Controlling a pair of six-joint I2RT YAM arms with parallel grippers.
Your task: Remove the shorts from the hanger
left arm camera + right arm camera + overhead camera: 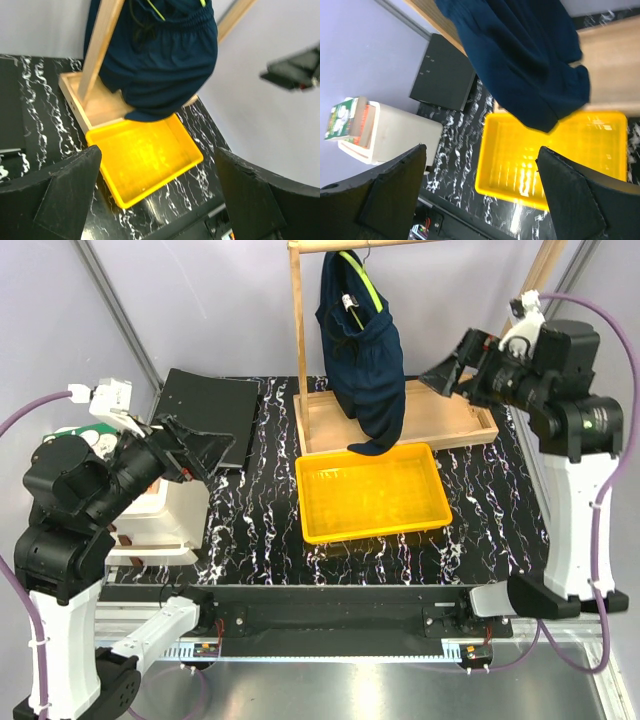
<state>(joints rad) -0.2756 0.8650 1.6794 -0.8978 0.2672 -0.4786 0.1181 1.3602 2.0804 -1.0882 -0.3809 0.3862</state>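
your shorts (362, 360) hang on the hanger (368, 285) from the rack (297, 340), low tip over the tray's (375, 532) far rim. left gripper (205, 448) spread wide, empty, well left of them. right gripper (443, 377) spread wide, empty, near their right side.

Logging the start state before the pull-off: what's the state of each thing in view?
dark navy fabric shorts: hanging on the hanger, ungripped
thin lime-green hanger: hooked on the rack's top bar, carrying the shorts
tall wooden rack frame: upright
yellow plastic tray: empty, flat on the table
left claw: open, holding nothing
right claw: open, holding nothing
black flat binder: closed, lying flat
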